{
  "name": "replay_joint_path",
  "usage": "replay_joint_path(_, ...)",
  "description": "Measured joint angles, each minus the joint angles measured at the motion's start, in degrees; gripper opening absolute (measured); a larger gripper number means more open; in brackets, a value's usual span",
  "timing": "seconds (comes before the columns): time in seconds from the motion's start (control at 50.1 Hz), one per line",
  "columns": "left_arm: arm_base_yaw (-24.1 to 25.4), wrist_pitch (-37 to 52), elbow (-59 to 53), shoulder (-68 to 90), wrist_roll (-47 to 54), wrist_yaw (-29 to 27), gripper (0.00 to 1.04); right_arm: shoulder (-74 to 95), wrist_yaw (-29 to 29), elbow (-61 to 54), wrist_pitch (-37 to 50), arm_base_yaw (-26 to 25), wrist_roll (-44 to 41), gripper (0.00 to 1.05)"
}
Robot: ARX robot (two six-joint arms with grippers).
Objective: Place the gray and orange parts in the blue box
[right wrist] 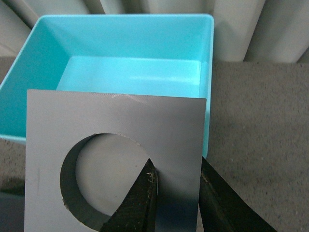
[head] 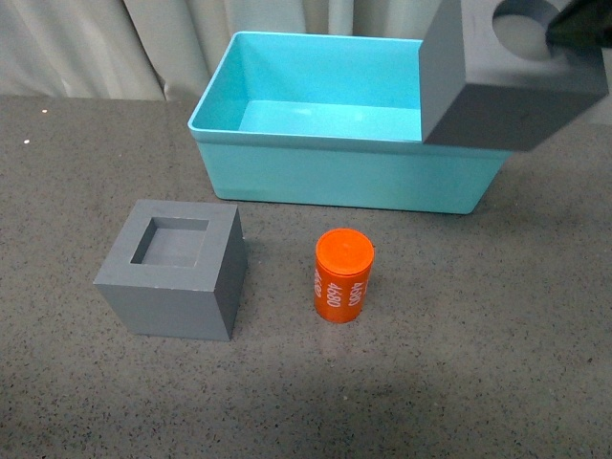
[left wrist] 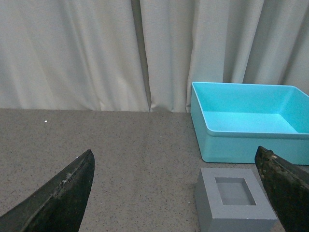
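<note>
Pinching one wall of the round-recess gray cube (head: 507, 76) above the right rim of the blue box (head: 335, 177), my right jaws risk dropping it outside; left jaws gape empty

Right gripper (right wrist: 176, 169) raised, jaws clamped on one wall of the round-recess gray cube (right wrist: 116, 121): one finger inside the recess, one outside. Left gripper (left wrist: 174, 153) high over the desk (left wrist: 135, 145), jaws spread wide, empty.

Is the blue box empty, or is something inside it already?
Empty. The blue box shows only bare floor; the round-hole gray cube is held up near its corner, not inside.
</note>
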Motion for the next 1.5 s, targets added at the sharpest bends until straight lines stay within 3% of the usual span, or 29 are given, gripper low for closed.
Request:
replay_joint_path(0.299,0.0,0.0,0.0,0.0,0.0,0.0,0.98,19.0,-0.4,19.3,-4.5,0.2,0.3,0.17)
replay_joint_path(0.778,0.0,0.0,0.0,0.0,0.0,0.0,0.98,33.8,0.9,28.6,-8.6,0.2,0.4,0.17)
replay_joint_path(1.277,0.0,0.0,0.0,0.0,0.0,0.0,0.98,38.5,1.9,35.0,-13.5,-0.6,-0.4,0.17)
replay_joint_path(1.497,0.0,0.0,0.0,0.0,0.0,0.0,0.98,37.7,1.4,34.2,-10.5,-1.0,0.6,0.45)
